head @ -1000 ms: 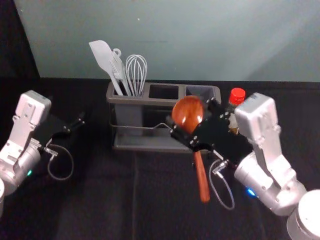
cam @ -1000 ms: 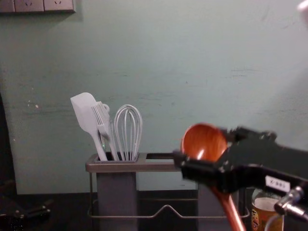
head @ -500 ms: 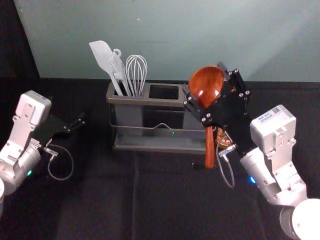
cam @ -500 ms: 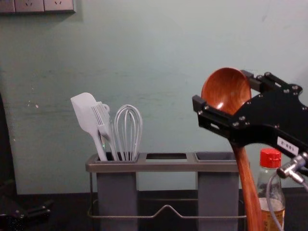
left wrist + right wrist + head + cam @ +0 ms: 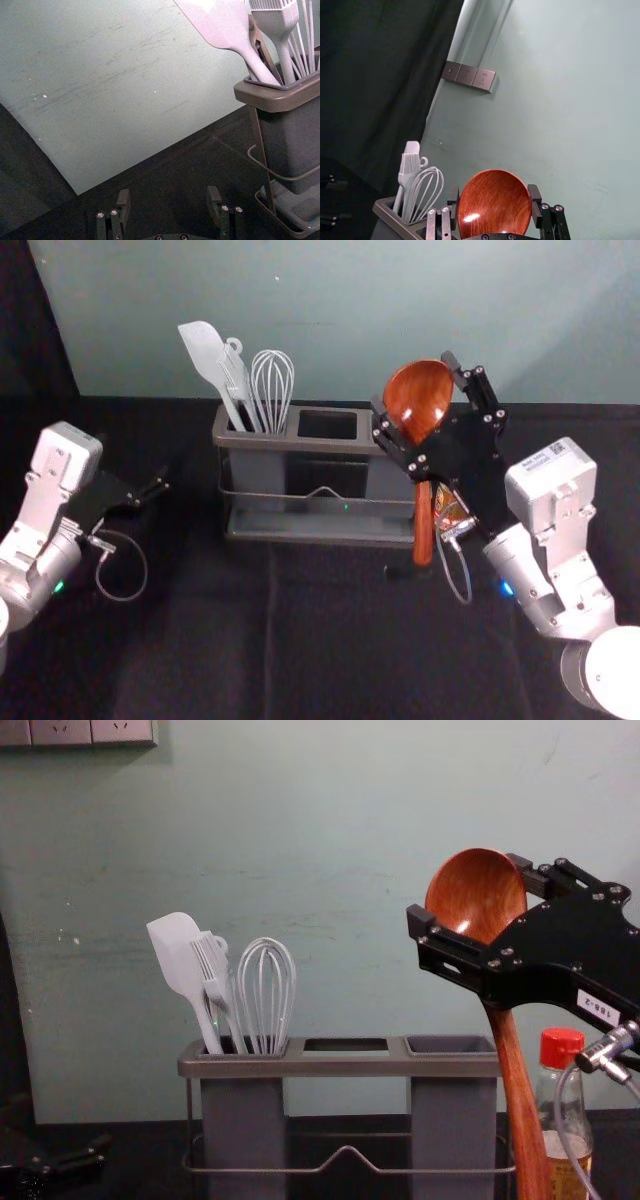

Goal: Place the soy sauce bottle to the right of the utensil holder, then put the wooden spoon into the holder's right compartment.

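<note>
My right gripper [image 5: 418, 390] is shut on the wooden spoon [image 5: 424, 530], gripping its bowl, with the handle hanging down. In the right wrist view the bowl [image 5: 495, 202] sits between the fingertips of the right gripper [image 5: 494, 196]. The handle [image 5: 515, 1090] passes in front of the right end of the utensil holder [image 5: 345, 1065], whose right compartment [image 5: 450, 1045] holds nothing visible. The soy sauce bottle [image 5: 562, 1105] stands upright just right of the holder, partly behind the handle and a cable. My left gripper [image 5: 150, 490] is parked at the left; the left wrist view shows the left gripper [image 5: 168, 199] open.
A white spatula [image 5: 180, 960], brush [image 5: 213, 970] and whisk [image 5: 266, 990] stand in the holder's left compartment. Behind the dark-covered table [image 5: 200, 630] rises a pale green wall [image 5: 380, 320]. A wire rail [image 5: 290, 1171] runs across the holder's front.
My right gripper has risen and moved right and back with the spoon, turning it more upright. The bottle shows more fully in the chest view. The left arm is unmoved.
</note>
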You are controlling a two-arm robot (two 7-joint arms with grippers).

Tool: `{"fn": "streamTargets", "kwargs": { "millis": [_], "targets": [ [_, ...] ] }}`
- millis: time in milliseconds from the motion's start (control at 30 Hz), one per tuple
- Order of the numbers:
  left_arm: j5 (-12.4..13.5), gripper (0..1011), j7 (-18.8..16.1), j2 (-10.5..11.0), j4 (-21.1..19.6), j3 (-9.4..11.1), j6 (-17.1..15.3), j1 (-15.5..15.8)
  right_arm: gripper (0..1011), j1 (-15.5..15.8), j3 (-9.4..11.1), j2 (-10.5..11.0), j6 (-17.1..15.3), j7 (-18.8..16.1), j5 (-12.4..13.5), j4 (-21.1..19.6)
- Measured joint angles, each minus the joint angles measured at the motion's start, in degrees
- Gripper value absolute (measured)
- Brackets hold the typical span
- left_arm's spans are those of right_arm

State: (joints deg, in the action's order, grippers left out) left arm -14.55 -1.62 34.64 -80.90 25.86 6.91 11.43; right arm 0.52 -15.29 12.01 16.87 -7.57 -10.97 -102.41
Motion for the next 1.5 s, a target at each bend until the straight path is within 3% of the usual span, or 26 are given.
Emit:
{"fn": "streamTargets", "kwargs": {
  "millis": [400,600,733,933,1167,1500],
  "targets": [
    [0.0,1005,0.0,0.0,0.0,0.0,0.0,0.0,840,0.08,-0.01,0.0,-0.01,-0.01,0.0,-0.03],
    [0.0,1005,0.0,0.0,0.0,0.0,0.0,0.0,840,0.81,1.13,-0.7,-1.11,-0.52,2.6,-1.11],
    [0.0,1005,0.0,0.0,0.0,0.0,0.0,0.0,840,-1.18,1.52,-0.96,-1.9,-1.49,3.75,-0.39],
    [0.0,1005,0.0,0.0,0.0,0.0,0.0,0.0,840,-7.23,1.91,-0.11,-3.93,-6.43,8.88,2.33],
    [0.0,1005,0.0,0.0,0.0,0.0,0.0,0.0,840,-13.22,1.54,1.47,-4.74,-10.45,12.78,5.64],
    [0.0,1005,0.0,0.0,0.0,0.0,0.0,0.0,840,-18.99,0.74,3.59,-3.58,-14.71,17.3,9.62]
  ]
}}
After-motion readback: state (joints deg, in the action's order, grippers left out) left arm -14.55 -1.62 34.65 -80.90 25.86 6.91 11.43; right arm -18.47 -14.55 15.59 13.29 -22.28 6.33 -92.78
